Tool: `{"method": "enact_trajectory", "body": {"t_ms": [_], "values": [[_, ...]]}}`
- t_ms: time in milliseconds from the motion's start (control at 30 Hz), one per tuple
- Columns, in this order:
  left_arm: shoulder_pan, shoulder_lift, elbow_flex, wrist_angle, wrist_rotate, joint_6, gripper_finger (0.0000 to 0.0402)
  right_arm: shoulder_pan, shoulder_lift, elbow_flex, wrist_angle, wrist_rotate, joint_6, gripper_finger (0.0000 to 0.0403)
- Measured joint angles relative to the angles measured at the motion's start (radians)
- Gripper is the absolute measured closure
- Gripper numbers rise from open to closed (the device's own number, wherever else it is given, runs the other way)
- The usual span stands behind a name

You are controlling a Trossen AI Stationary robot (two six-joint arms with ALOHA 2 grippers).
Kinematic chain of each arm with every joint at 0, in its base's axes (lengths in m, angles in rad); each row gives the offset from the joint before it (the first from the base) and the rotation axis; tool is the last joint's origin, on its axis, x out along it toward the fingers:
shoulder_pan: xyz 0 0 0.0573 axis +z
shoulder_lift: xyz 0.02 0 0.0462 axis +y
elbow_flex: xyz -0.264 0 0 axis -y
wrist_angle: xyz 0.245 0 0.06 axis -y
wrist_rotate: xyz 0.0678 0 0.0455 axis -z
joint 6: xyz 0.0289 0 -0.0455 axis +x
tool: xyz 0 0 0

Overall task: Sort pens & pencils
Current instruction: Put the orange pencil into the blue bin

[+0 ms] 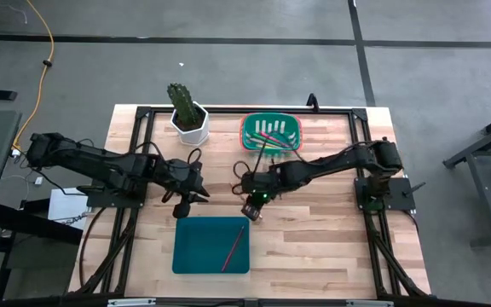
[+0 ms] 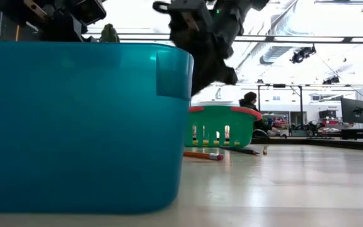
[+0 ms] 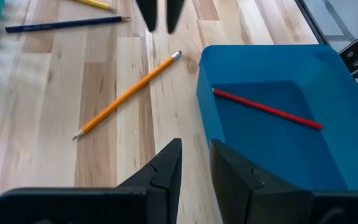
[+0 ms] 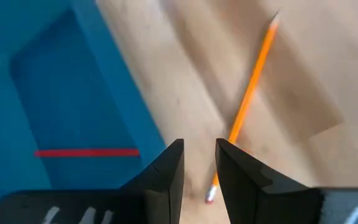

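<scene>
One red pencil (image 1: 233, 248) lies in the blue tray (image 1: 186, 256) at 6 o'clock on the bench (image 1: 314, 247); the green basket (image 1: 247, 130) at 12 o'clock holds pens (image 1: 271, 135). The step in hand looks like fetching the orange pencil (image 4: 251, 93), which lies on the bench just past the tray's 1 o'clock corner. The right gripper (image 4: 199, 163) hovers over its eraser end, fingers slightly apart and empty. The left gripper (image 3: 194, 168), near the tray's 11 o'clock corner, is likewise ajar and empty. Next: the right gripper must straddle the pencil, close, and carry it to the tray.
</scene>
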Motion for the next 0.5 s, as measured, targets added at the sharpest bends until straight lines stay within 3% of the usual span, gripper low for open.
{"method": "enact_trajectory", "body": {"t_ms": [233, 400, 500], "values": [[0.007, 0.062, 0.0, 0.066, 0.008, 0.044, 0.033, -0.036, -0.163, 0.0, 0.04, 0.148, -0.059, 0.032], [0.059, 0.161, 0.013, 0.114, 0.068, 0.056, 0.033, -0.052, -0.261, 0.001, 0.052, 0.188, -0.083, 0.032], [0.081, 0.224, 0.082, 0.079, 0.087, 0.114, 0.033, -0.052, -0.293, 0.0, 0.051, 0.207, -0.108, 0.032]]}}
